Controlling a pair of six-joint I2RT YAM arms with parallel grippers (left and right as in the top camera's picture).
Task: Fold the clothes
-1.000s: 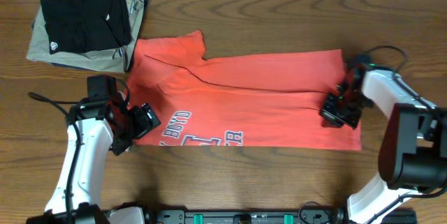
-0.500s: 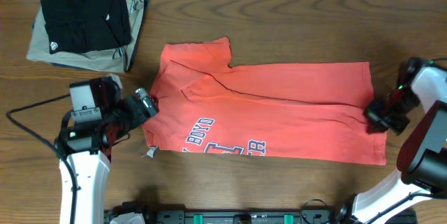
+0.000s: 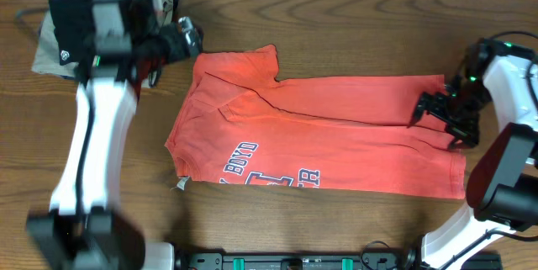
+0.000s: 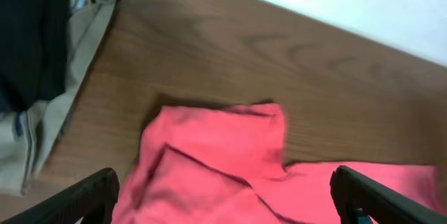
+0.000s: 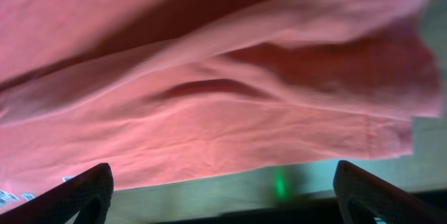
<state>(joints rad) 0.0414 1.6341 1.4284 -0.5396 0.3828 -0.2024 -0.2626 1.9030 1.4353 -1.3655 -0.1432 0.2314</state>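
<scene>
- My left claw (image 3: 188,36) is spread wide and holds nothing. It hangs over the table (image 3: 336,18), between the stacked clothes and the T-shirt's upper sleeve (image 3: 244,61).
- My right claw (image 3: 439,119) is spread wide too, above the T-shirt's right end, with no cloth between its fingers (image 5: 77,196).
- The red-orange T-shirt (image 3: 336,135) lies flat along the table, its lettering (image 3: 269,169) at the near edge.
- A black garment (image 3: 67,30) sits folded on a khaki garment (image 3: 49,58) at the far left corner.
</scene>
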